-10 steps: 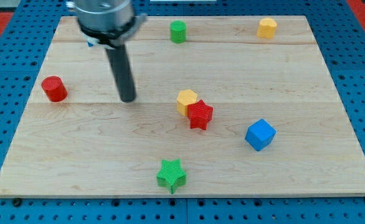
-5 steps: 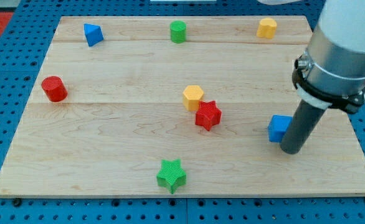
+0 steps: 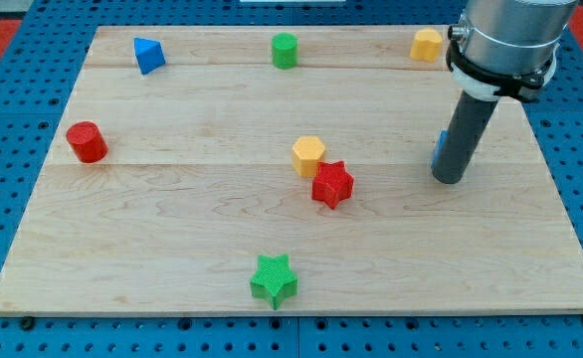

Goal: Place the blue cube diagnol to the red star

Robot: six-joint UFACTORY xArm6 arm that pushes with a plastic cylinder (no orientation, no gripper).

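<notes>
Camera view: blue cube (image 3: 438, 147) mostly hidden behind my tip (image 3: 448, 180), orientation unclear.

Dark rod upright, my tip (image 3: 449, 180) on board, view's right

Pale wood surface (image 3: 172, 229) on blue pegboard. On it: blue triangular block (image 3: 148, 54) top left, green cylinder (image 3: 286, 50) top mid, yellow block (image 3: 427, 44) top right, red cylinder (image 3: 87, 142) at left, yellow hexagonal block (image 3: 308, 155) touching red star (image 3: 332, 185) at centre, green star (image 3: 274, 280) near bottom, blue cube (image 3: 439, 147) mostly hidden at right.
</notes>
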